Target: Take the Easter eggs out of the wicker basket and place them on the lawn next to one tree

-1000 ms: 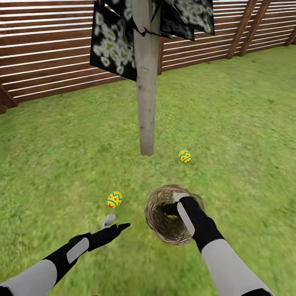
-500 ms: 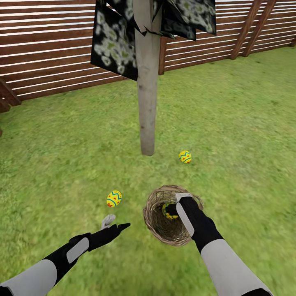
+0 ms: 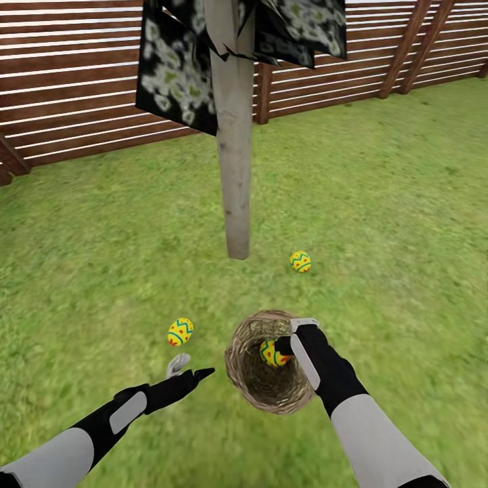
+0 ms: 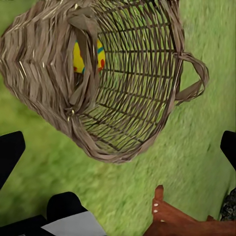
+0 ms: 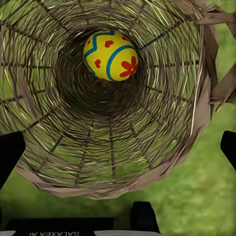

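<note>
Basket: the wicker basket stands upright on the lawn, its mouth facing up; it lies nearer the robot than the tree, between the two arms.
Egg in basket: one yellow egg with red flowers and a blue zigzag band sits deep inside the basket, against the woven bottom; in the head view it shows at the basket's mouth, just beside the right gripper's tip. Through the weave it also shows in the left wrist view.
Left-hand egg: a second egg lies on the grass to the left of the basket, just ahead of the left gripper and apart from it.
Far egg: a third egg lies on the grass near the foot of the tree, to its right.
Tree: the pale grey trunk stands upright beyond the basket, dark mottled leaves hanging at its top.
Fence: brown slatted boards run behind the tree.
Right gripper: reaches into the basket's mouth; its fingers stand wide apart in the right wrist view, with nothing between them.
Left gripper: held low over the grass, left of the basket; fingers spread, holding nothing.
</note>
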`<state>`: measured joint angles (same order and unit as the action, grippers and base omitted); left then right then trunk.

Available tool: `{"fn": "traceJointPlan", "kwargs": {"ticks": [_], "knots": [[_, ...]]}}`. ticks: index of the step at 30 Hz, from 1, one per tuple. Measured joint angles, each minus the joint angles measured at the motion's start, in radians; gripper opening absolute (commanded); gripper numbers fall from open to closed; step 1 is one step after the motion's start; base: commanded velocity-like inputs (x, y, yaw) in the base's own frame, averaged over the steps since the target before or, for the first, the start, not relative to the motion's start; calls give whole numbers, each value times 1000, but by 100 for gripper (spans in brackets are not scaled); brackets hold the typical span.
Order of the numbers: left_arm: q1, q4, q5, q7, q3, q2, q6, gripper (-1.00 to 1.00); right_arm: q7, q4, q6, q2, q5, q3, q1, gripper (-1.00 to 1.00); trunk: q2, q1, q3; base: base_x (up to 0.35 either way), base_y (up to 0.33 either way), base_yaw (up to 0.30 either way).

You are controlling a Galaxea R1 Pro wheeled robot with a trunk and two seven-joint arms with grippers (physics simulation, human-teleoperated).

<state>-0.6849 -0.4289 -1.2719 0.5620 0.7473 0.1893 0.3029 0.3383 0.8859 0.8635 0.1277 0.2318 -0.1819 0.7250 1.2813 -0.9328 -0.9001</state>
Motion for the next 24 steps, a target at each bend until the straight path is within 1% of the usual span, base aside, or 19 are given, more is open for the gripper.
{"fn": "traceJointPlan", "kwargs": {"ticks": [2, 5, 6, 9, 15, 24], "knots": [[0, 0, -2, 0, 0, 1, 1, 100, 0, 0, 0, 0, 0, 0, 0, 100, 0, 0, 0, 5, -9, 0], [0, 1, -5, 18, 0, 2, 3, 100, 0, 0, -1, 0, 0, 0, 0, 100, 0, 0, 0, 1, -2, 0], [0, 2, -6, 31, 0, 2, 4, 100, 0, 0, -6, 0, -1, 1, 0, 100, 0, 0, 0, 0, 0, 0], [0, 4, -6, 47, 0, 3, 4, 100, 0, -1, -36, 0, 0, 1, 0, 100, 0, 0, 0, 0, 0, 0], [0, 4, -5, 50, 0, 2, 2, 100, -1, -2, -52, 0, 1, 0, 0, 100, 42, -23, -19, 0, 0, 0], [0, 4, -2, 51, 0, 0, -3, 100, -1, -2, -53, 0, 4, 2, 0, 100, 105, -57, -47, 0, 0, 0]]}}
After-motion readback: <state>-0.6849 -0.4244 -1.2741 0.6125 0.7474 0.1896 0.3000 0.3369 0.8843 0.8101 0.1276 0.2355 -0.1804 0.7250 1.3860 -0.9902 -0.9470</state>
